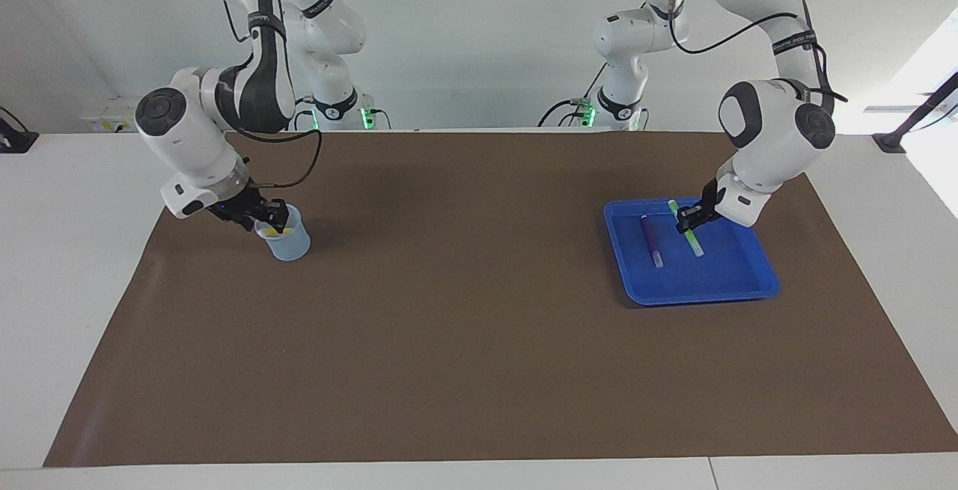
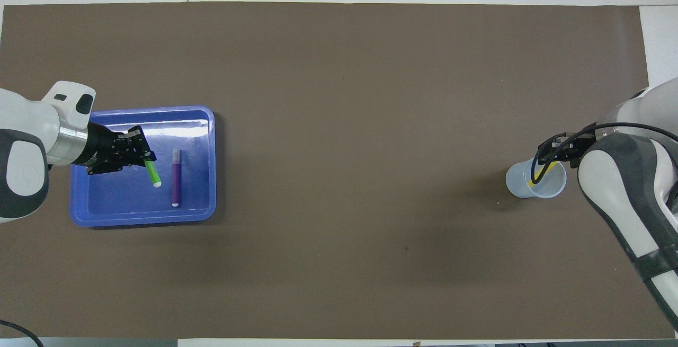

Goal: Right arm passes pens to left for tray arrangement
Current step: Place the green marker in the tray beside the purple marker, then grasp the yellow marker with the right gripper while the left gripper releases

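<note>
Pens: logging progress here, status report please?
Left gripper shut on green pen, above blue tray near purple pen. Right gripper in cup at yellow pen. Nothing obstructing.

One camera sits high across the table, facing both robots and looking down. The other hangs above the robots' end, looking steeply down and forward. Both stand well back and share the whole brown mat [image 1: 479, 310], half a turn apart.

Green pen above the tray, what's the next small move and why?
Probably lower the left gripper, then open it: it is shut on the green pen, still above the blue tray near the purple pen. The pen does not rest on the floor yet.
</note>
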